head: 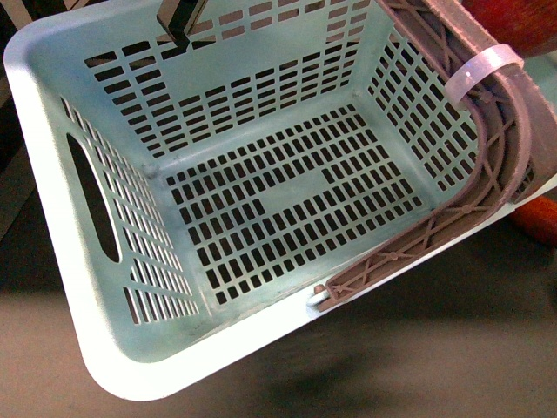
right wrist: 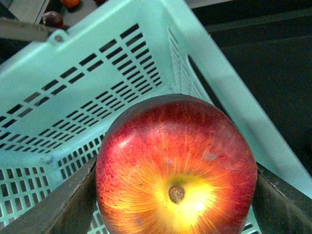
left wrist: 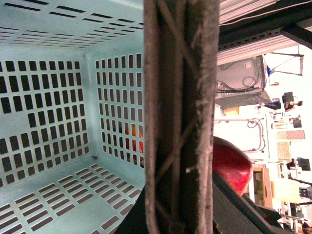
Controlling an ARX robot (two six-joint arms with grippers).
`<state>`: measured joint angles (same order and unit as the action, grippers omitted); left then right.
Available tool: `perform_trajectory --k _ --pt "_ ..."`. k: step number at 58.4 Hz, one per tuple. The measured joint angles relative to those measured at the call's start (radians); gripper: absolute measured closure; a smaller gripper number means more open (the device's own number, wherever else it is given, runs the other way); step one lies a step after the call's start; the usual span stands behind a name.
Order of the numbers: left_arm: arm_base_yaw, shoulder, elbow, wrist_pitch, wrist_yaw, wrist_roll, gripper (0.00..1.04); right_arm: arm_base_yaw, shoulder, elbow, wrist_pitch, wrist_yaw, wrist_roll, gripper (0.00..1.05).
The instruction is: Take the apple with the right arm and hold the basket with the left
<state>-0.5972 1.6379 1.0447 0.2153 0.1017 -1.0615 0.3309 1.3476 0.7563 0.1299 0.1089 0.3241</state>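
Observation:
The pale mint-blue basket [head: 52,200] fills the front view, tilted, its inside empty. Its brownish-mauve latticed handle [head: 487,174] with a white tie [head: 483,70] lies along the right rim. My left gripper [left wrist: 180,214] is shut on this handle [left wrist: 178,97], which runs up the middle of the left wrist view. My right gripper [right wrist: 175,200] is shut on the deep red apple [right wrist: 175,170], stem dimple and yellow patch facing the camera, held just above the basket's rim [right wrist: 97,73]. The apple also shows at the front view's top right corner [head: 509,17] and beside the handle [left wrist: 233,168].
An orange-red fruit [head: 540,218] lies outside the basket's right wall and shows through the slots [left wrist: 134,136]. Small dark-purple [right wrist: 52,18] and orange [right wrist: 70,2] fruits lie beyond the basket. A dark bar [head: 178,22] shows behind the far wall. The dark tabletop [head: 418,366] lies below.

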Motion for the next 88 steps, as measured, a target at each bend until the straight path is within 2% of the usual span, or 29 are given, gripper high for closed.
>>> perform_trajectory --k 5,30,32,34,38,42,49,54,61,80,83,88 --pt "0.0 0.0 0.0 0.0 0.0 0.0 0.99 0.003 0.0 0.0 -0.002 0.029 0.01 0.07" --pt "0.002 0.004 0.0 -0.001 -0.001 0.003 0.99 -0.011 -0.039 -0.007 0.006 0.067 0.022 0.1" --pt "0.002 0.004 0.0 -0.001 -0.001 0.002 0.99 -0.01 -0.038 -0.045 0.118 0.119 -0.018 0.14" --pt "0.002 0.004 0.0 -0.001 0.0 0.002 0.99 -0.015 -0.042 -0.113 0.292 0.162 -0.088 0.21" --pt "0.0 0.004 0.0 -0.001 0.002 0.003 0.99 -0.037 -0.064 -0.217 0.497 0.163 -0.184 0.32" --pt "0.0 0.004 0.0 -0.001 0.003 0.0 0.99 -0.063 -0.103 -0.298 0.615 0.152 -0.244 0.42" --pt "0.0 0.004 0.0 -0.001 -0.001 0.003 0.99 -0.106 -0.192 -0.392 0.665 0.11 -0.289 0.61" --pt "0.0 0.004 0.0 -0.001 0.0 0.002 0.99 -0.142 -0.254 -0.47 0.668 0.074 -0.303 0.81" --pt "0.0 0.004 0.0 -0.001 -0.001 0.003 0.99 -0.179 -0.337 -0.543 0.658 0.037 -0.319 1.03" --pt "0.0 0.004 0.0 -0.001 0.002 0.002 0.99 -0.246 -0.531 -0.655 0.573 -0.032 -0.319 1.03" --pt "0.001 0.004 0.0 -0.001 -0.001 0.003 0.99 -0.293 -0.57 -0.669 0.548 -0.095 -0.319 1.03" --pt "0.0 0.004 0.0 -0.001 -0.002 0.003 0.99 -0.327 -0.649 -0.694 0.496 -0.104 -0.319 1.03"
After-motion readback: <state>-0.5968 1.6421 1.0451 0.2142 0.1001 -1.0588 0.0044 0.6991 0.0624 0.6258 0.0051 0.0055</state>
